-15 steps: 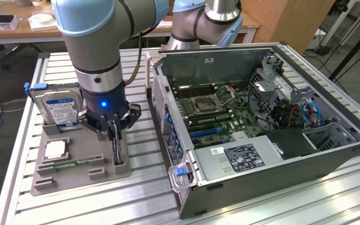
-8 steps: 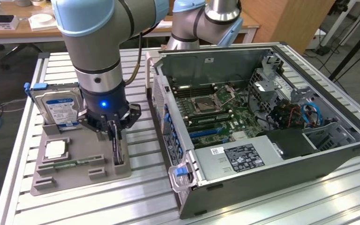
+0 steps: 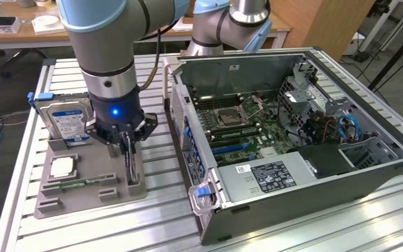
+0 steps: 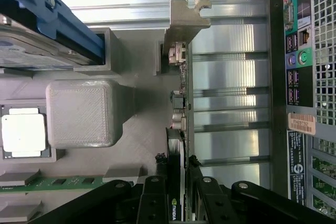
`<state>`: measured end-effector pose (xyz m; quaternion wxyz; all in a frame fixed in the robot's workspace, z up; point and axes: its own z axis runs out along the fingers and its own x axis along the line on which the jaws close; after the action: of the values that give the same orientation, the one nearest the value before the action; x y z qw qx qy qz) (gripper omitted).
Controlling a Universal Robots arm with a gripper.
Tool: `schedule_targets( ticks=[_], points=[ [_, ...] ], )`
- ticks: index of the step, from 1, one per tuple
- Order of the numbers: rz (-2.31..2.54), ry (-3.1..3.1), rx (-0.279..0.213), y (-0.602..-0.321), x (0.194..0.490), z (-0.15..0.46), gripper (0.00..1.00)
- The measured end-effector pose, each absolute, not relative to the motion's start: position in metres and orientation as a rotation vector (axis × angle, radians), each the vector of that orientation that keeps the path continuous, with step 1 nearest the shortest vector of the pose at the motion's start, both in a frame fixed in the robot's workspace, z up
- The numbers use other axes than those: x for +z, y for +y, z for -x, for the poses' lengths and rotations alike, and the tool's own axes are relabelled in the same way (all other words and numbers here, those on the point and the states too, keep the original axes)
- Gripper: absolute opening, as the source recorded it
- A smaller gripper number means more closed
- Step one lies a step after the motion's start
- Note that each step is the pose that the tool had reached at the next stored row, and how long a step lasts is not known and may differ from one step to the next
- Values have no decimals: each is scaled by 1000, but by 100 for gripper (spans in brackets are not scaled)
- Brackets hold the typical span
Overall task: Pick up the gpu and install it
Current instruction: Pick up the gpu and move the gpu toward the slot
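**Exterior view.** The arm stands over a grey holder (image 3: 82, 202) on the slatted tabletop (image 3: 117, 231), on the exterior view's left. The gripper (image 3: 127, 144) points straight down onto the gpu (image 3: 133, 168). The gpu stands on edge in a slot at the holder's side nearest the computer case (image 3: 369, 173). The holder also carries a hard drive (image 3: 65, 122), a processor (image 3: 61, 167) and a memory stick (image 3: 82, 182). The case lies open on the exterior view's right, well apart from the card, with its motherboard (image 3: 243, 126) exposed.

**Wrist view.** The gpu (image 4: 179, 121) appears edge-on, its metal bracket (image 4: 186, 19) at the end far from the gripper (image 4: 176, 195). The black fingers (image 4: 153, 198) are set narrow, one against each face of the card, gripping it near its end. The card appears seated in its slot, not yet lifted.

**Hazards.**
- The grip sits toward one end of the card, so the bracket end may sag or swing on lifting. The likely cause is off-centre loading.
- The card may bind in the slot if drawn out at a tilt, dragging the holder with it.
- A narrow grip on smooth faces may slip, and the card would then drop against the tabletop or the neighbouring hard drive.
- A card that shifts in the grip would be misaligned for insertion and could strike the case wall.
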<state>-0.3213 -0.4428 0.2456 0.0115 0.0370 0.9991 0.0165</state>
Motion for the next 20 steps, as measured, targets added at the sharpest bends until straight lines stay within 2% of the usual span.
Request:
schedule_targets(
  ticks=[20],
  points=[
    [-115, 3120, 51, -443, 282, 321, 26]
  ],
)
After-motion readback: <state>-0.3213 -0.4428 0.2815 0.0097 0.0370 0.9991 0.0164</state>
